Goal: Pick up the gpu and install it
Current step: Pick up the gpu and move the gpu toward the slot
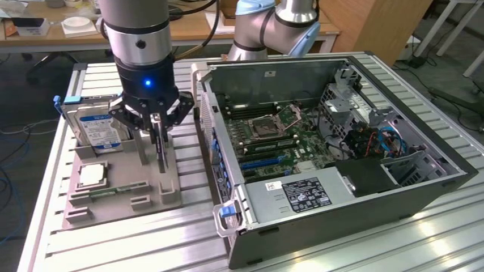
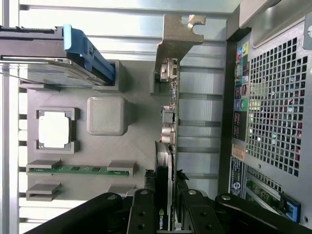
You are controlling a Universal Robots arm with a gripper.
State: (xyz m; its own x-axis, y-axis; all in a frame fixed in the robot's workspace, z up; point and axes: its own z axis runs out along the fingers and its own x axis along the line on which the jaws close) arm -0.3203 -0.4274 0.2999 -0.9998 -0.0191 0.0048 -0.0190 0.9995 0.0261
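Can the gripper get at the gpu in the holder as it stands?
Looks like yes: the gripper is closed on the gpu along its upper edge, a finger on each face. The hard drive stands beside it, apart, and nothing blocks the way.

Above the grey holder [image 1: 106,212], the gpu [image 1: 162,156] hides its top edge inside the gripper [image 1: 156,135] (fingers cover it); the power-supply label [image 1: 302,192] beside the holder is unreadably small.
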